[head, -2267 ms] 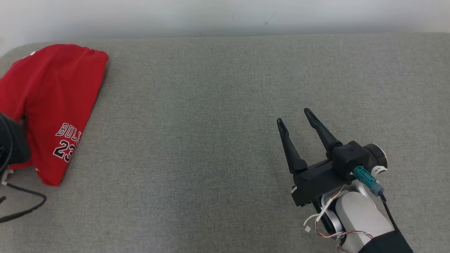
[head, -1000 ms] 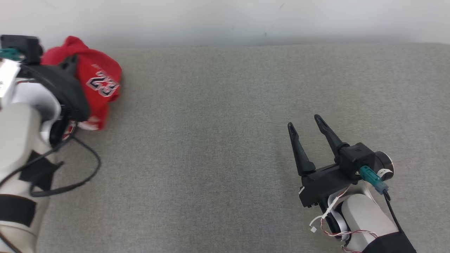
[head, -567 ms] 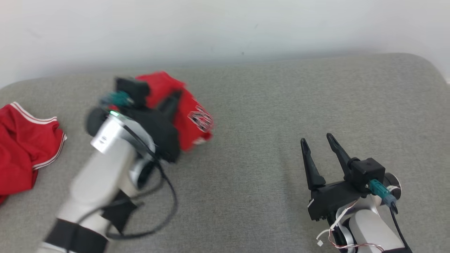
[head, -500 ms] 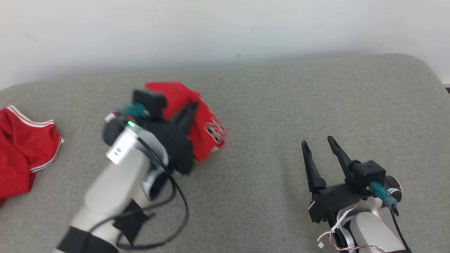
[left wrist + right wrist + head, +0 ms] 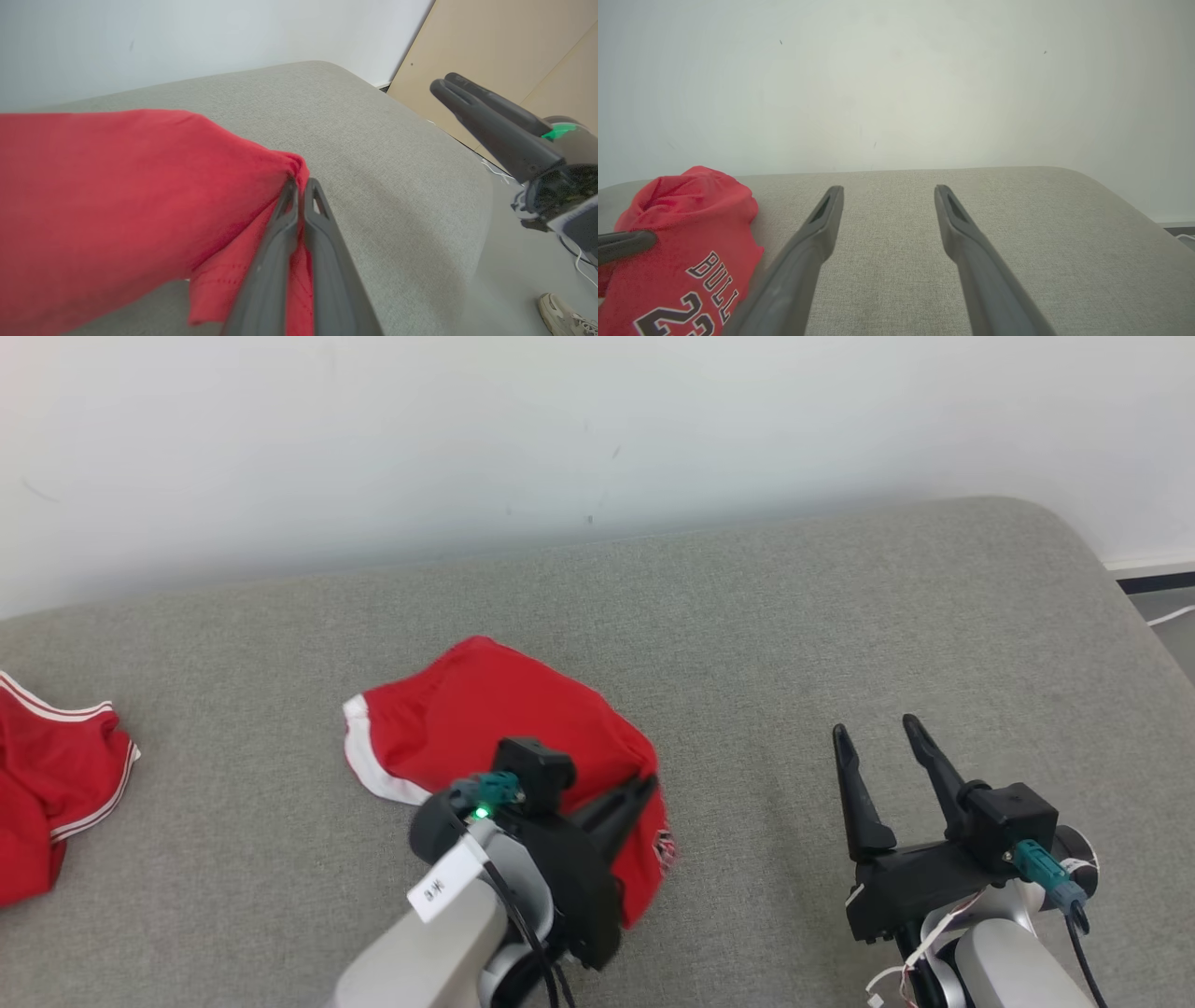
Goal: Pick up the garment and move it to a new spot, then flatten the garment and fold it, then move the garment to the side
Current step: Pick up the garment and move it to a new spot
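The garment [image 5: 485, 709] is a red jersey piece with white trim, bunched near the middle of the grey cushioned surface [image 5: 766, 616]. My left gripper [image 5: 644, 789] is shut on its right-hand edge, and part of the cloth hangs below the fingers. In the left wrist view the closed fingertips [image 5: 301, 184] pinch a fold of the garment [image 5: 117, 186]. My right gripper [image 5: 876, 728] stands open to the right, apart from the cloth, with nothing between its fingers. The right wrist view shows this open gripper [image 5: 888, 189] and the garment [image 5: 691, 233] at lower left, printed with a name and 23.
A second red garment [image 5: 47, 803] with white stripes lies at the far left edge. A white wall [image 5: 560, 429] backs the surface, whose right end curves down to the floor. A shoe [image 5: 565, 317] and a beige panel [image 5: 490, 46] lie beyond that end.
The head camera has shifted. My left arm has carried the garment from the far left to the middle of the surface. The right gripper has stayed open.
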You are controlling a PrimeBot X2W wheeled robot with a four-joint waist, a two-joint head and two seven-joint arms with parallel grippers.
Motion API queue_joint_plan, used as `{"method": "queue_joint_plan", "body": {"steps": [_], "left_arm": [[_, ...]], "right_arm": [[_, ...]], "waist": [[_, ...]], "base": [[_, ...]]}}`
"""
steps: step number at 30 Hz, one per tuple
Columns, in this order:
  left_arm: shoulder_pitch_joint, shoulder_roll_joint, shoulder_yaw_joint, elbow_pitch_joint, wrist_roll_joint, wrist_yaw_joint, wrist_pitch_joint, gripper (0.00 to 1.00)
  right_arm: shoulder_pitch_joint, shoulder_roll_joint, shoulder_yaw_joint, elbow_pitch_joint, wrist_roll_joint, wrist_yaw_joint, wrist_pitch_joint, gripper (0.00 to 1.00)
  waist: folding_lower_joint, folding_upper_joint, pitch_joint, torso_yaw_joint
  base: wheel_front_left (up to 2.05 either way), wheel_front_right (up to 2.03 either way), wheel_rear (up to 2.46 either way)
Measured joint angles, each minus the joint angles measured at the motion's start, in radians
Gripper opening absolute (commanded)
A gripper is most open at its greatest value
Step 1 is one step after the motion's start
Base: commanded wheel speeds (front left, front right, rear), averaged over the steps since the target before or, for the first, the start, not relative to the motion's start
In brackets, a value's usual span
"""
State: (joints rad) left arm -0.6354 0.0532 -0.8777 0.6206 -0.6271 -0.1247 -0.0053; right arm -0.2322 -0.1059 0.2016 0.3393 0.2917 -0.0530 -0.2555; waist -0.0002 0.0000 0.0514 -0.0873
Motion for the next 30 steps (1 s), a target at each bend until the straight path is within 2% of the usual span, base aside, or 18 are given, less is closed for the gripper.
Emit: {"method": "queue_joint_plan", "body": {"steps": [5, 10, 11, 12, 13, 16, 20, 25, 30], "left_arm": [[0.024, -0.015, -0.044, -0.039, -0.025, 0.0, -0.006, 0.0], [0.056, -0.014, -0.069, -0.021, -0.038, 0.0, -0.012, 0.0], [0.067, -0.011, -0.078, -0.018, -0.045, 0.0, -0.013, 0.26], [0.081, -0.008, -0.092, -0.026, -0.06, 0.002, -0.013, 0.88], [0.093, -0.006, -0.111, -0.037, -0.08, 0.003, -0.014, 1.0], [0.109, -0.008, -0.165, -0.09, -0.107, 0.016, -0.016, 1.0], [0.109, -0.008, -0.177, -0.122, -0.139, 0.041, -0.027, 1.0], [0.109, -0.008, -0.175, -0.148, -0.151, 0.062, -0.05, 1.0], [0.108, -0.006, -0.132, -0.127, -0.134, 0.104, -0.086, 1.0]], "right_arm": [[0.004, -0.007, -0.008, -0.015, 0.0, -0.001, 0.0, 1.0], [0.004, -0.007, -0.009, -0.02, 0.0, -0.001, 0.0, 1.0], [0.004, -0.007, -0.009, -0.021, 0.0, -0.001, 0.0, 1.0], [0.004, -0.006, -0.008, -0.021, 0.0, -0.001, 0.0, 1.0], [0.004, -0.006, -0.009, -0.023, 0.0, -0.001, 0.0, 1.0], [0.008, -0.008, -0.019, -0.025, 0.0, -0.001, 0.0, 1.0], [0.022, -0.007, -0.022, -0.026, 0.0, -0.001, 0.0, 1.0], [0.023, -0.004, -0.024, -0.031, 0.0, -0.001, 0.0, 1.0], [0.028, 0.002, -0.027, -0.033, 0.0, -0.001, 0.0, 1.0]], "waist": [[0.0002, 0.0, -0.005, -0.006], [0.0001, 0.0, -0.008, -0.011], [0.0002, 0.0, -0.008, -0.012], [0.0001, -0.0001, -0.009, -0.012], [0.0001, 0.0, -0.009, -0.013], [0.0001, 0.0, -0.009, -0.007], [0.0001, 0.0, -0.012, 0.008], [0.0001, 0.0, -0.017, 0.032], [0.0001, 0.0, -0.024, 0.055]], "base": [[0.0, 0.0, 0.0], [0.0, 0.0, 0.0], [0.0, 0.0, 0.0], [0.0, 0.0, 0.0], [0.0, 0.0, 0.0], [0.0, 0.0, 0.0], [0.0, 0.0, 0.0], [0.0, 0.0, 0.0], [0.0, 0.0, 0.0]]}}
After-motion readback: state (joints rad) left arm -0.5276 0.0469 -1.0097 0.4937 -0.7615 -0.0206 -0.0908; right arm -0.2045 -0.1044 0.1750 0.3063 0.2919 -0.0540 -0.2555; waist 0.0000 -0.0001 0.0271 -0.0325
